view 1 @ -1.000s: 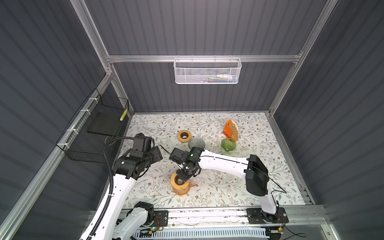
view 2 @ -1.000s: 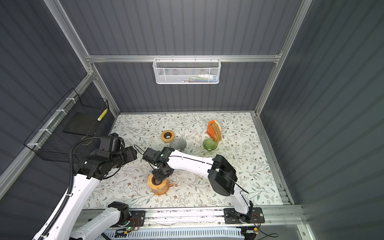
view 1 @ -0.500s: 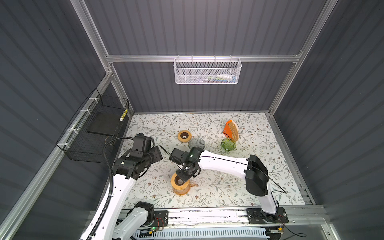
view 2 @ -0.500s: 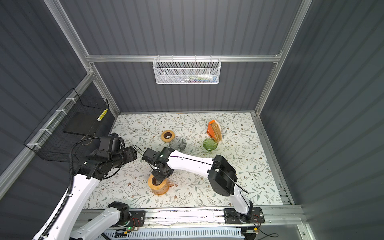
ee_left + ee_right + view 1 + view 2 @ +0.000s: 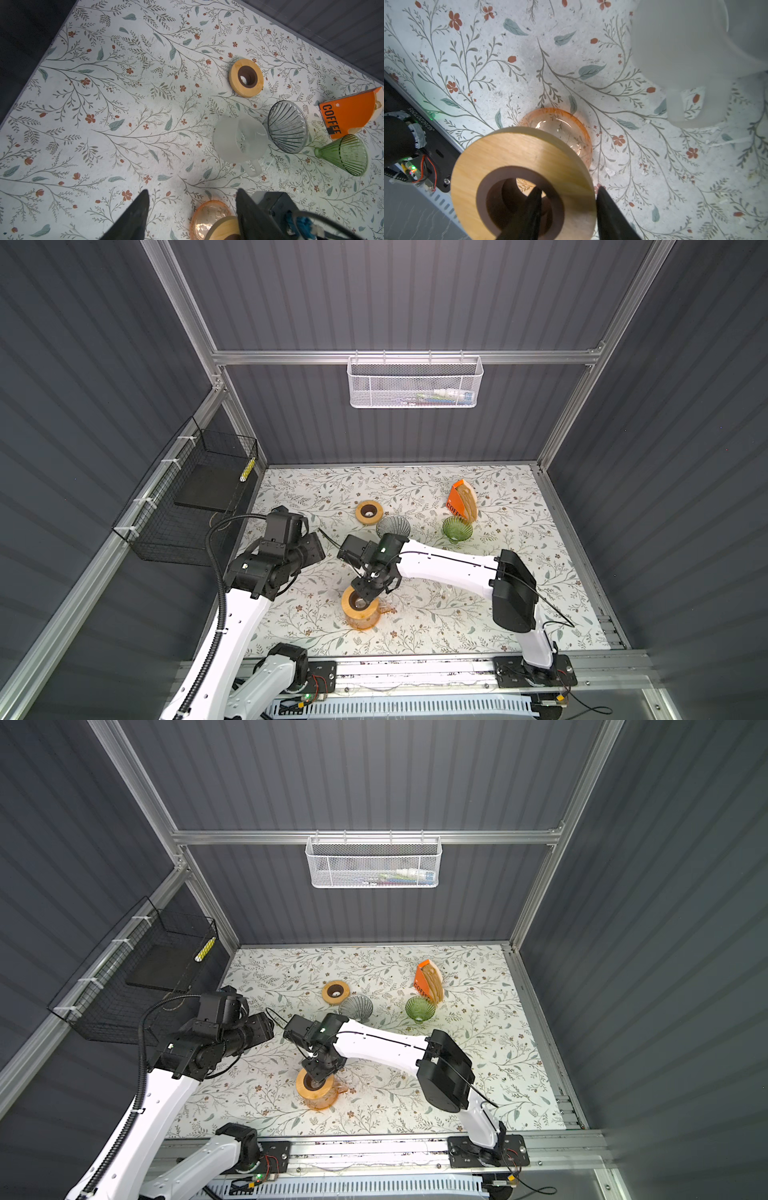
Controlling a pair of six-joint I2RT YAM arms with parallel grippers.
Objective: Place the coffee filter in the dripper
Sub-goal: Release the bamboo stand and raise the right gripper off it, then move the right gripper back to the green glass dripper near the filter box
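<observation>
Where the right gripper (image 5: 568,188) stands parted astride the wooden ring (image 5: 508,153) — one finger in its hole, one outside, neither visibly pinching — the ring rests on the orange cup (image 5: 566,128); the left gripper (image 5: 192,190) hangs open and empty; I judge this stand-building; the coffee filter (image 5: 469,499) sits untouched in its orange holder (image 5: 454,499), beside the green dripper (image 5: 456,529); next, lift clear without nudging the ring.

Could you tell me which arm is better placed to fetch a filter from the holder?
Probably the right: the holder stands on its side, and the left gripper hovers farther off.
</observation>
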